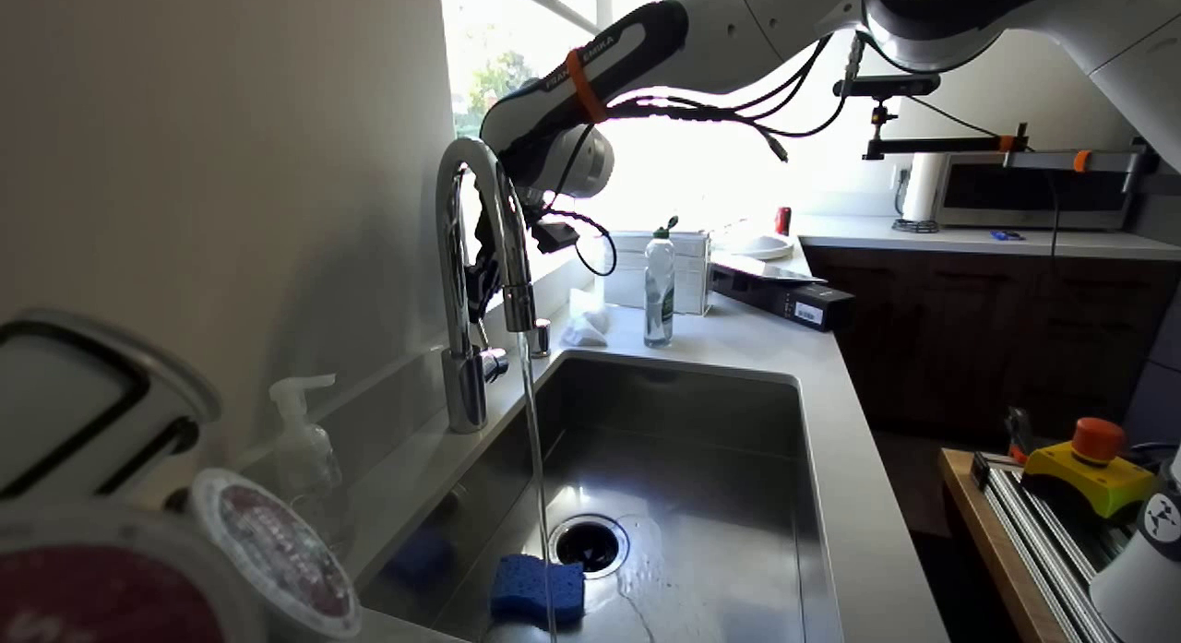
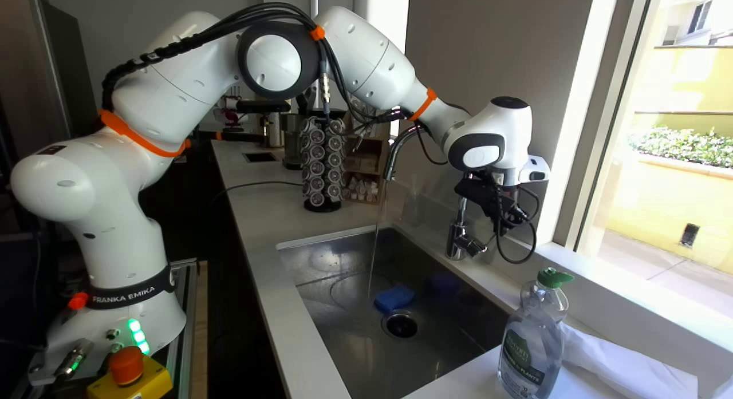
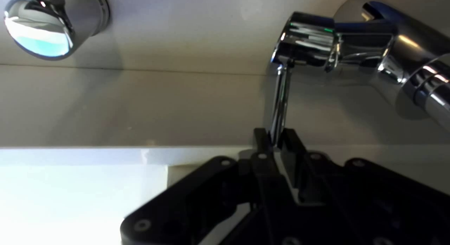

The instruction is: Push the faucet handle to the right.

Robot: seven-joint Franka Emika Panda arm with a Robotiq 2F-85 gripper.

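Note:
The faucet handle (image 3: 280,101) is a thin chrome lever on a round chrome base that juts sideways from the faucet body. In the wrist view the lever's end lies between my gripper's (image 3: 275,137) two black fingertips, which are closed on it. The handle's base also shows in both exterior views (image 1: 495,363) (image 2: 472,246). The tall chrome gooseneck faucet (image 1: 450,274) stands at the sink's wall side, and water runs from its spout. In an exterior view my gripper (image 1: 482,288) is partly hidden behind the spout. In another exterior view cables partly cover the gripper (image 2: 504,216).
The steel sink (image 1: 683,412) holds a blue sponge (image 1: 538,589) near the drain. A soap bottle (image 1: 659,292) stands on the counter beyond the sink. A whitish pump bottle (image 1: 304,440) stands by the wall. A chrome knob (image 3: 40,30) and window ledge are near the gripper.

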